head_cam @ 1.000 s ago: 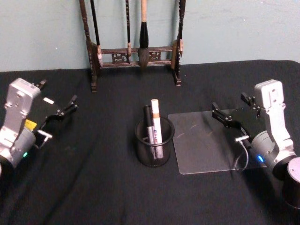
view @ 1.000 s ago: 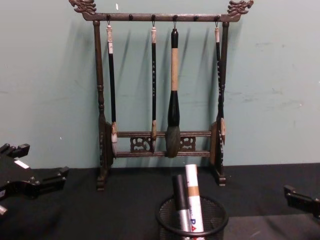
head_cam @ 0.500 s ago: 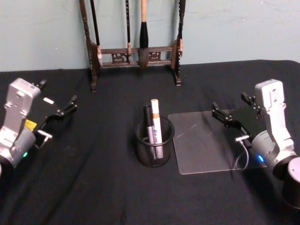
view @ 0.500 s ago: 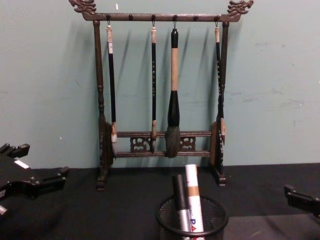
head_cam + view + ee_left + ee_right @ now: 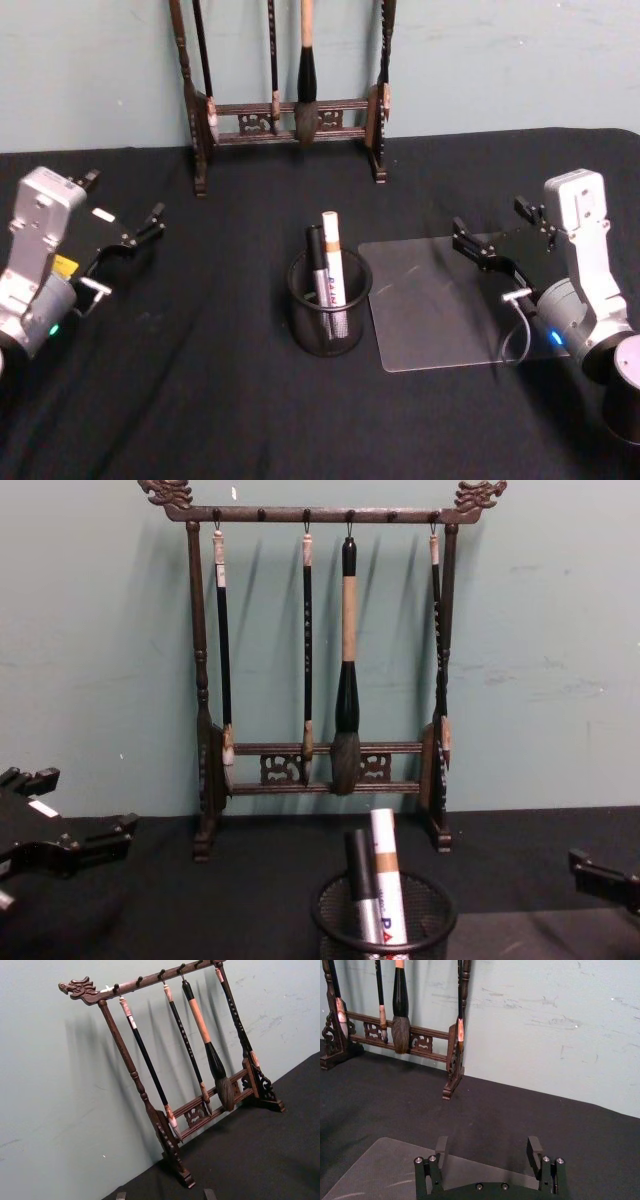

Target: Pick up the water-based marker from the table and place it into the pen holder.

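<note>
Head view: the pen holder point(image 5: 330, 305), a round black wire-mesh cup, is seen standing near the middle of the black tabletop point(image 5: 200, 400), with the water-based marker point(image 5: 333, 258), white-bodied with a tan band, already held upright inside it beside a darker pen point(image 5: 317, 262). Just beside the cup at 3 o'clock, a clear plastic sheet point(image 5: 430, 310) is laid flat on the cloth. The left end effector point(image 5: 135, 237) is held above the tabletop at 9 o'clock from the cup, well apart from it; its fingers are spread and nothing is gripped. The right end effector point(image 5: 500, 250) is poised at 3 o'clock over the far edge of the sheet; in the right wrist view its two fingers point(image 5: 535, 1150) are seen parted wide and empty. Farther back, at 12 o'clock, a tall dark wooden brush rack point(image 5: 285, 110) with dragon-head ends is set against the pale green wall point(image 5: 500, 60), and several calligraphy brushes point(image 5: 347, 670) are hung from its top bar.
</note>
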You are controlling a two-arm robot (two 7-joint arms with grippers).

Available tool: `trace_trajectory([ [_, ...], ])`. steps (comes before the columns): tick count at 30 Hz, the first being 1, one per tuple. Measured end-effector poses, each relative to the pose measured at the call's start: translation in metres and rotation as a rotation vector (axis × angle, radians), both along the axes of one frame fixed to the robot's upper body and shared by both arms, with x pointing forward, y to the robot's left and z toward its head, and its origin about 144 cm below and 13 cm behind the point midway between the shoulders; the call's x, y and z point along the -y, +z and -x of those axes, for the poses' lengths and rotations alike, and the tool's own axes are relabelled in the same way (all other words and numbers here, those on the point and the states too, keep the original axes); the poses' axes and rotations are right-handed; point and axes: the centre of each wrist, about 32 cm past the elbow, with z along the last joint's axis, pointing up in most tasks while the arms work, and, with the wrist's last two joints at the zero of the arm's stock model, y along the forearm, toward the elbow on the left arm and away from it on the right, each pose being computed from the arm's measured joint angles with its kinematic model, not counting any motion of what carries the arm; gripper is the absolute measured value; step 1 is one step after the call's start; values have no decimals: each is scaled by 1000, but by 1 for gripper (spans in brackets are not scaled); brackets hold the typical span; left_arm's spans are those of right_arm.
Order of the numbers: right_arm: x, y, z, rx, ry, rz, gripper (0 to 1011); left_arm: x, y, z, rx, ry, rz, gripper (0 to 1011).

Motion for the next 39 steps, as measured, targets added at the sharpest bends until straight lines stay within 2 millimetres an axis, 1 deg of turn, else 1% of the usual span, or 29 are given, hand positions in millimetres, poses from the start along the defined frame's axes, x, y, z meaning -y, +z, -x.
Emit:
trace_trajectory([
  [39, 0, 0, 0, 0, 0, 0, 1002, 0, 0, 0, 0, 0, 0, 1001],
])
